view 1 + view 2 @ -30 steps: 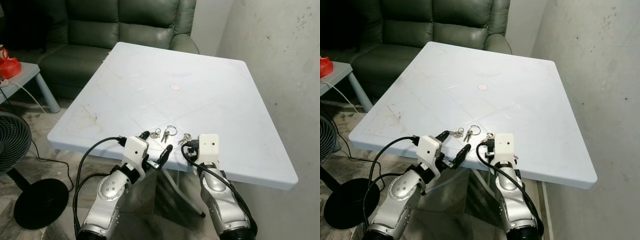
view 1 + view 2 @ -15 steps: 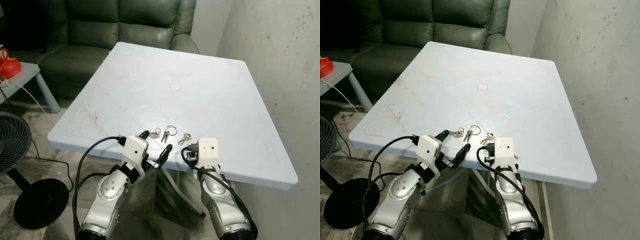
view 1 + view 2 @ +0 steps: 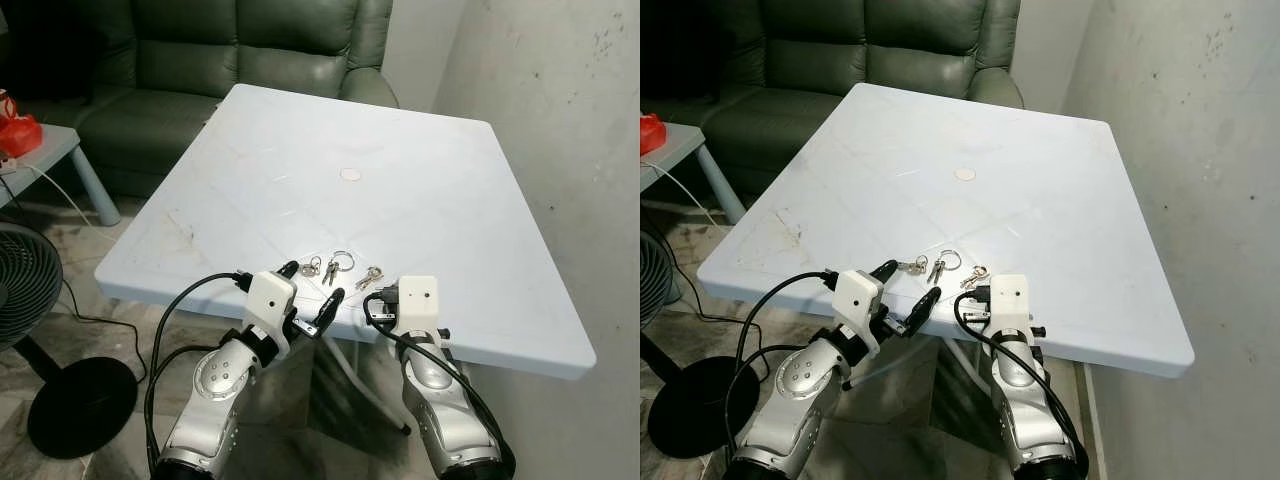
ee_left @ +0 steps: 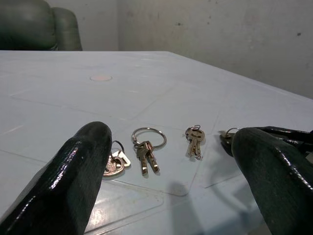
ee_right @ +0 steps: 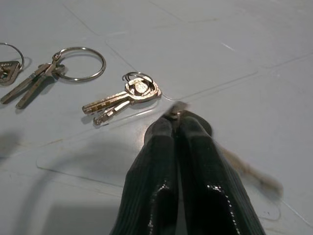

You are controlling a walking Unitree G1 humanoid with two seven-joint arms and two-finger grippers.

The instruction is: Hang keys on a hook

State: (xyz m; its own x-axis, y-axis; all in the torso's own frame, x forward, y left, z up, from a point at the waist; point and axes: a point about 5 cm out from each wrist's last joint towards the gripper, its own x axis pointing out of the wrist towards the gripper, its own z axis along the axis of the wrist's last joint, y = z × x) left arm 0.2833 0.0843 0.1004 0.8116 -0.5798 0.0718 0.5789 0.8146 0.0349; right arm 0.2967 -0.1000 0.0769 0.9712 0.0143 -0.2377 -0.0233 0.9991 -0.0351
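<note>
A: Item one, right gripper (image 5: 178, 128)?
B: Two glossy black fingers (image 5: 156, 161) pressed together, a set of keys at the very tips. Tips sit low over the desk (image 3: 420, 190), just beside the small key pair.

A: Item two, left gripper (image 3: 312, 286)?
B: Rounded, shiny black fingers (image 4: 78, 171) spread wide, holding nothing, at the near edge of the desk, facing the keys.

A: Keys?
B: Four sets: one at the right gripper's fingertips, three lying flat on the desk near its front edge. Brass key pair (image 5: 122, 98) on a small ring, nearest the right fingers. Middle: two slim keys on a large thin steel ring (image 4: 146, 142). Leftmost: a broad-headed key bunch (image 4: 116, 161), partly hidden behind the left finger.

A: Desk?
B: Pale blue-white plastic, square, rounded corners, faint scuffs and creased lines; a small round pinkish spot (image 3: 350, 174) at its middle.

A: Surroundings?
B: Dark green leather sofa (image 3: 250, 50) behind; black floor fan (image 3: 30, 290) to the left; a grey side table (image 3: 50, 150) with a red object (image 3: 15, 130); rough plaster wall (image 3: 560, 120) to the right.
</note>
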